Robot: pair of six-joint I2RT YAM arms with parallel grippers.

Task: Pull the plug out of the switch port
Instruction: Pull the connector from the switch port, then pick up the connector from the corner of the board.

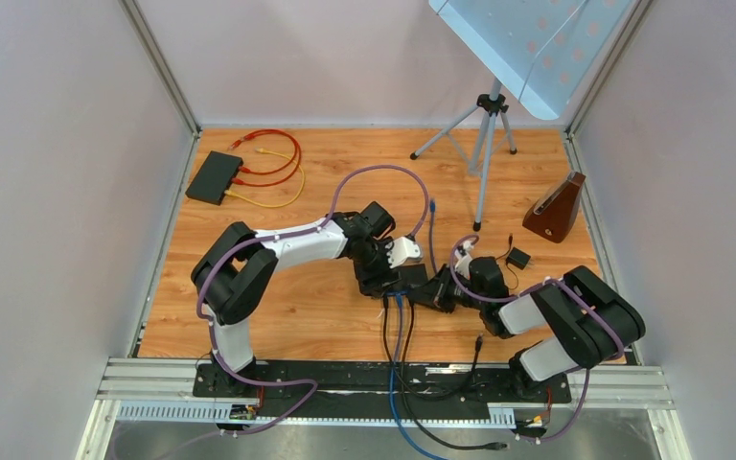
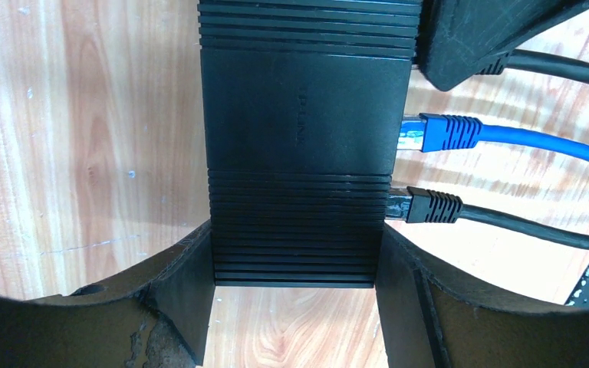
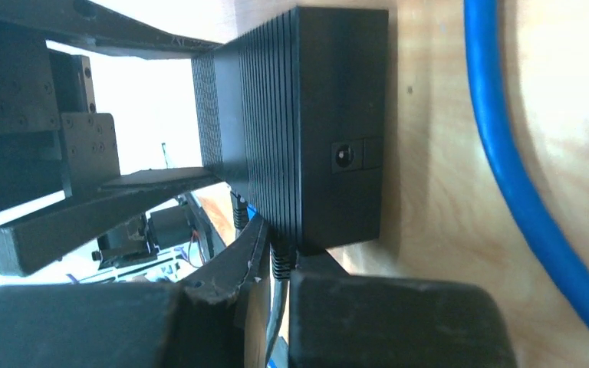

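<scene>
Top external view shows a wooden table (image 1: 307,311) boxed in by pale walls (image 1: 57,192). A tripod (image 1: 484,144) under a tilted light panel (image 1: 527,48) stands at 1 o'clock, a brown wedge-shaped object (image 1: 556,211) at 3 o'clock, and a spare switch (image 1: 214,177) with red and yellow leads at 10 o'clock. Both arms meet just toward 5 o'clock of centre and cover nearly all of the switch (image 2: 299,130) there, so no port shows from above. The left wrist view shows the left gripper (image 2: 295,261) narrowed onto the switch, one finger against each long side. It also shows a blue plug (image 2: 441,132) and a black plug (image 2: 426,207) seated in the 3 o'clock edge. At 1 o'clock a finger of the other arm hides a third plug, and only its black cable emerges. The right wrist view alone shows that plug (image 3: 280,264), with the right gripper (image 3: 284,245) pinched close about its boot against the switch. This view also shows a power socket (image 3: 343,156) on the end face and the blue cable (image 3: 521,192) curving at 3 o'clock. Its background at 9 o'clock is washed out white.
</scene>
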